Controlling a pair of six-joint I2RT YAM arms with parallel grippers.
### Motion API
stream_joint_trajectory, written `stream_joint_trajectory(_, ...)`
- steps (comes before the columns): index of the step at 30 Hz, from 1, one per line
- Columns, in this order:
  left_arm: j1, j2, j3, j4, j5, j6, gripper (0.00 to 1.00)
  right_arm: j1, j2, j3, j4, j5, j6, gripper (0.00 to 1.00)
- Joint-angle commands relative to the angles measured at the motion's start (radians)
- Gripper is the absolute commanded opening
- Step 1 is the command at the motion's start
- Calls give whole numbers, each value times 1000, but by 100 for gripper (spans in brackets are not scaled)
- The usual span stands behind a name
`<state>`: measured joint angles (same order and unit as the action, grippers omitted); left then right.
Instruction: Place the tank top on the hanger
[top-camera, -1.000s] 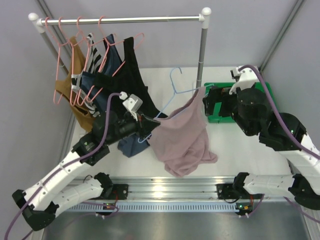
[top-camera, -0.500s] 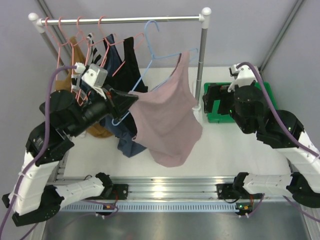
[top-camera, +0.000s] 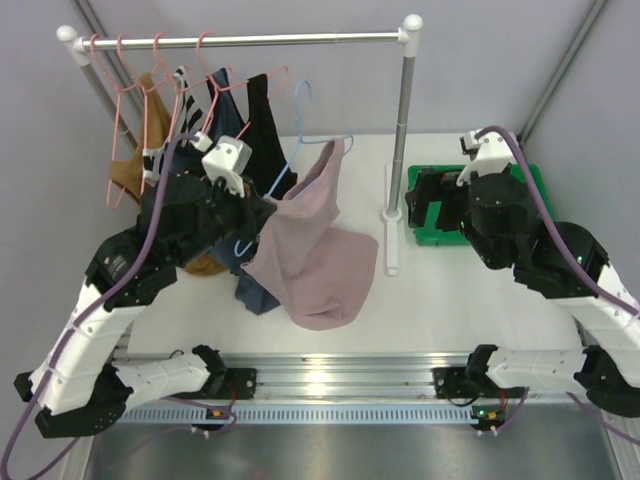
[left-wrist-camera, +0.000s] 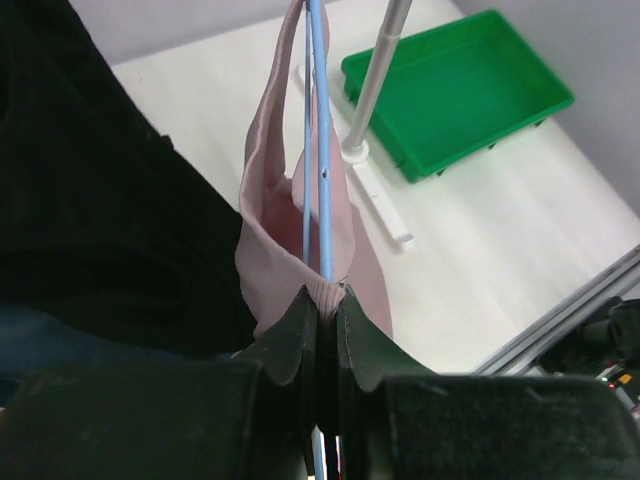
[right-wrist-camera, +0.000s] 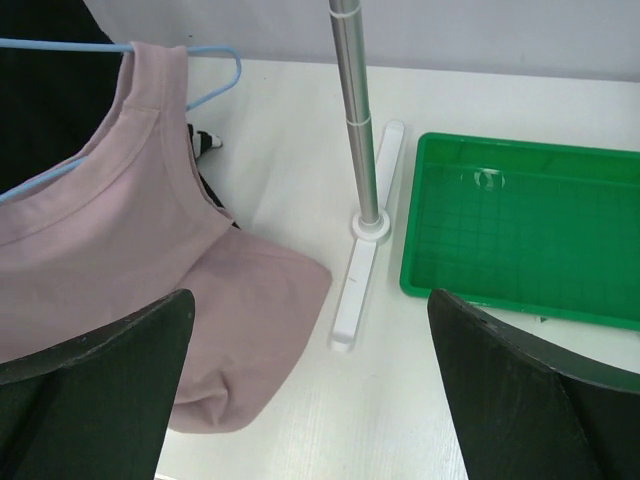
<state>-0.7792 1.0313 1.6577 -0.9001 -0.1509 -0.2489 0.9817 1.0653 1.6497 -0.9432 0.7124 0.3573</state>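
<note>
The mauve-pink tank top (top-camera: 315, 255) hangs on the light-blue wire hanger (top-camera: 300, 165), whose hook is up, below the rail and apart from it. My left gripper (top-camera: 262, 207) is shut on one end of the hanger together with the top's fabric, holding both in the air left of centre. In the left wrist view the jaws (left-wrist-camera: 326, 295) pinch the blue wire (left-wrist-camera: 320, 150) and pink fabric (left-wrist-camera: 262, 220). The top's hem reaches the table. My right gripper (top-camera: 425, 205) is open and empty at the right; its view shows the top (right-wrist-camera: 100, 270) and hanger (right-wrist-camera: 215, 85).
A clothes rail (top-camera: 240, 40) on a grey post (top-camera: 402, 120) spans the back, with pink wire hangers (top-camera: 125, 110), a black tank top (top-camera: 262, 140) and a navy top (top-camera: 255, 290) at its left. A green tray (top-camera: 535, 185) lies at the right, also in the right wrist view (right-wrist-camera: 520, 230).
My left arm lifted the hanger and top from over the table up toward the rail, then came down and nearer again. The right arm has barely moved.
</note>
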Motion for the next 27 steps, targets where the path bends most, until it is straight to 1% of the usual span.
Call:
stream_joint_trajectory(1, 0, 4, -51, 108, -52, 10, 0, 14, -25, -13, 26, -8, 20, 100)
stream_joint_trajectory(7, 6, -11, -162, 260, -101, 28, 0, 14, -54, -50, 11, -11, 48, 100)
stream_joint_trajectory(10, 6, -42, -190, 319, -119, 36, 0, 14, -70, -65, 7, -10, 55, 99)
stream_joint_trajectory(19, 6, -118, -202, 440, -176, 72, 0, 14, -65, -68, 18, -11, 46, 100)
stream_joint_trajectory(23, 6, -114, -202, 483, -239, 94, 0, 14, -53, -68, 30, -19, 42, 100)
stream_joint_trajectory(27, 6, -99, -216, 561, -253, 128, 0, 14, -41, -68, 41, -33, 42, 100)
